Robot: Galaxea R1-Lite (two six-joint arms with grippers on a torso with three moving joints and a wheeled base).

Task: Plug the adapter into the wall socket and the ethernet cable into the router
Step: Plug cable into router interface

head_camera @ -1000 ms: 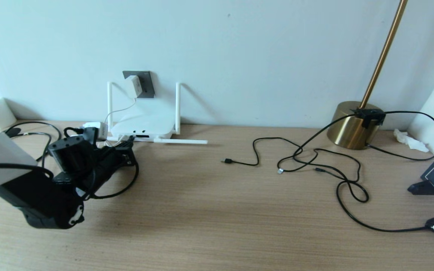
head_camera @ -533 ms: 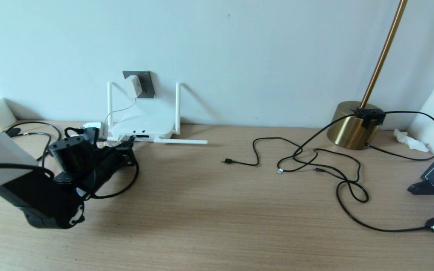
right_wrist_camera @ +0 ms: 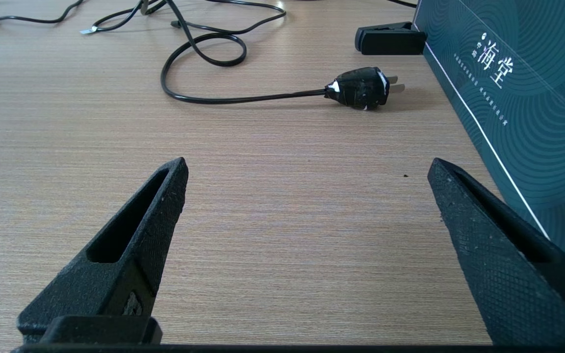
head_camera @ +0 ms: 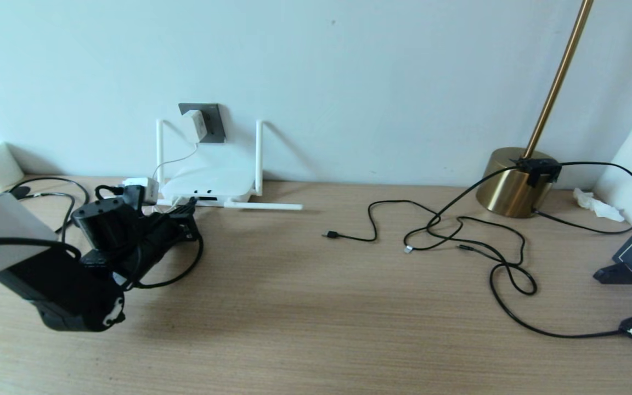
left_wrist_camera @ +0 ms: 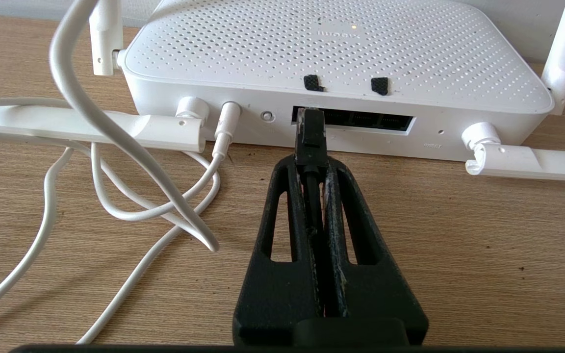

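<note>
Left gripper (left_wrist_camera: 312, 169) clamped on black ethernet cable connector (left_wrist_camera: 310, 132), poised at dark port row of flat white router (left_wrist_camera: 336, 59) by desk's back-left edge. Risk, judged: slight misalignment jamming connector against port rim, or pushing router back. Right gripper (right_wrist_camera: 307, 206) parked, spread wide; white adapter (head_camera: 194, 125) already seated in dark grey wall socket (head_camera: 214, 122).

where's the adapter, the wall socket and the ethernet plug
adapter (head_camera: 194, 125), head view, its white face
wall socket (head_camera: 214, 123), head view, dark grey plate
ethernet cable (left_wrist_camera: 310, 135), left wrist view, its black connector

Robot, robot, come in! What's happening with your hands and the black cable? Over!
Left gripper shut on ethernet cable, connector at router port strip. Right gripper open, idle over table. Adapter in wall socket. Nothing blocking.
</note>
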